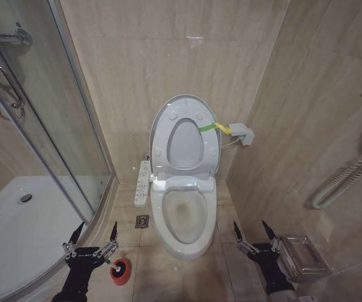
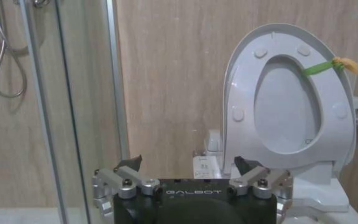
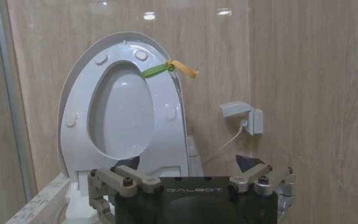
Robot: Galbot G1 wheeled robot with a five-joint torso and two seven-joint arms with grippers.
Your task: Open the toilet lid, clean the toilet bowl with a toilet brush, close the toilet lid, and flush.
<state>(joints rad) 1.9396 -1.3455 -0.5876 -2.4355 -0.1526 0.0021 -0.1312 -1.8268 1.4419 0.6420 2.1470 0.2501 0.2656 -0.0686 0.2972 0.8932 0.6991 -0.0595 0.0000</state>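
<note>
The toilet brush (image 1: pixel 119 270) is partly hidden behind the left tool (image 1: pixel 95 234).

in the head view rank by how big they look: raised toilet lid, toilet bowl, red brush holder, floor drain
1. Raised glossy white oval toilet lid and white ceramic toilet bowl: look about alike, not ranked.
2. Round red cup brush holder.
3. Small square metal floor drain, though it sits farther from the camera.

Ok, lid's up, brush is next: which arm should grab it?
Left, probably. The open left gripper hovers just beside the toilet brush in its red holder, while the right gripper is across the toilet bowl.
</note>
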